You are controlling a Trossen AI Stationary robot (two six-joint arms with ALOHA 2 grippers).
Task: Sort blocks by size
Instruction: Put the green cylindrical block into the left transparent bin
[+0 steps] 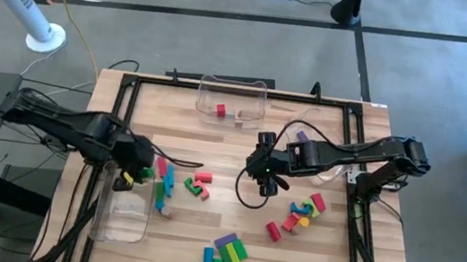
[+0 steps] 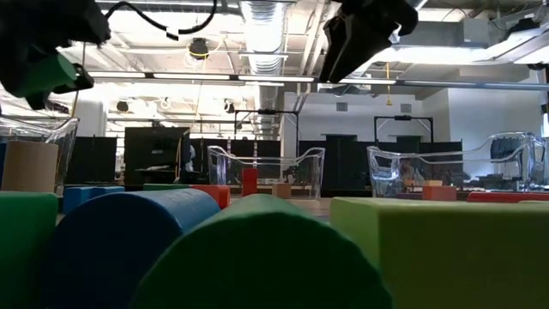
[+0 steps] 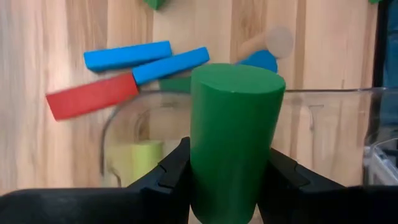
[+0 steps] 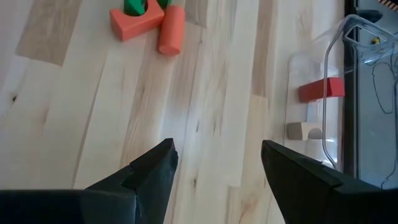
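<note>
Item in hand: one green cylinder (image 3: 235,134), clamped between my left gripper's (image 3: 230,180) two fingers, held upright in the wrist view and clear of the table. Directly beyond it: the rim of the clear bin (image 3: 323,93) at the table's left side, with a yellowish block (image 3: 144,157) showing through its wall. Beyond the bin, on the wood: a red bar (image 3: 92,96), two blue bars (image 3: 127,55) lying close together, a tan peg (image 3: 267,41). Step judged current: carrying the cylinder over for deposit in this bin. Next move calls for centring the piece inside the rim, then parting the fingers so it drops in and does not catch the wall. Farther off: my right gripper (image 1: 265,182), jaws spread wide and holding nothing, hovers over bare wood mid-table. Farthest: unsorted blocks (image 1: 224,256) at the near edge, another cluster (image 1: 299,214) to the right, and the far bin (image 1: 232,102) holding a red piece (image 1: 221,109).
</note>
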